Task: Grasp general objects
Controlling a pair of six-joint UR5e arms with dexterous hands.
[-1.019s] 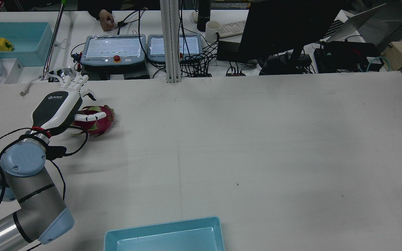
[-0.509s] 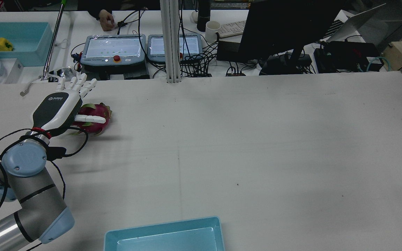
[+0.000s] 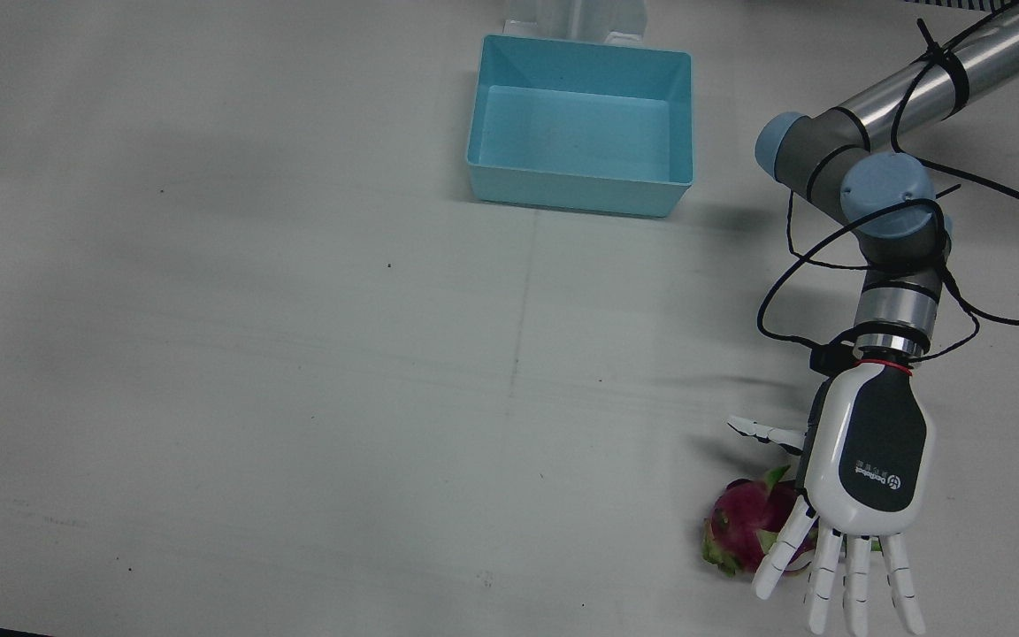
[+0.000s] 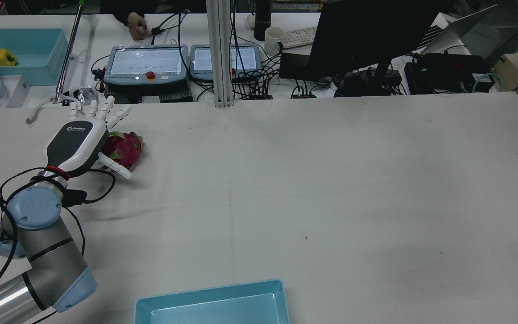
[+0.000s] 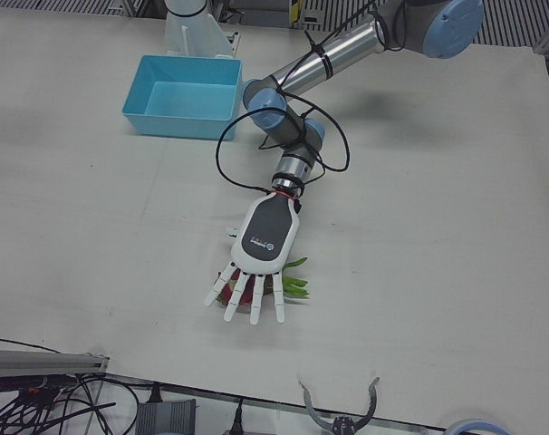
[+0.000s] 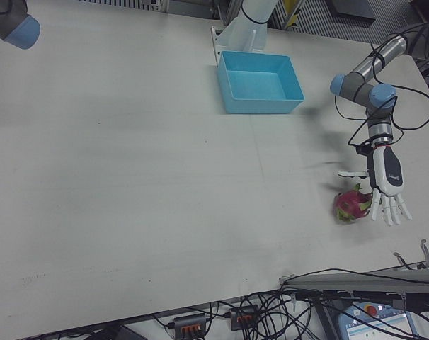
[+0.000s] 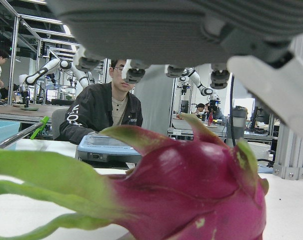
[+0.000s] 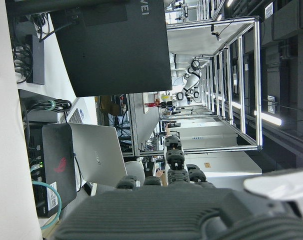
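A pink dragon fruit [image 4: 125,148] with green leaves lies on the white table near its far left corner. It also shows in the front view [image 3: 742,524], the right-front view [image 6: 347,204] and close up in the left hand view [image 7: 191,195]. My left hand [image 4: 78,138] hovers over it, palm down, with fingers spread straight and thumb out to the side, holding nothing. The left hand also shows in the front view [image 3: 865,478], left-front view [image 5: 266,243] and right-front view [image 6: 386,177]. My right hand [image 8: 166,200] shows only in its own view, fingers extended, empty.
A light blue bin [image 3: 567,190] stands at the robot's edge of the table, also in the rear view [image 4: 209,290] and left-front view [image 5: 175,124]. Teach pendants [image 4: 146,63], cables and a monitor [image 4: 362,36] lie beyond the far table edge.
My left hand's fingers have straightened and spread. Its thumb has come off the top of the dragon fruit. The fruit has shifted slightly toward the far edge.
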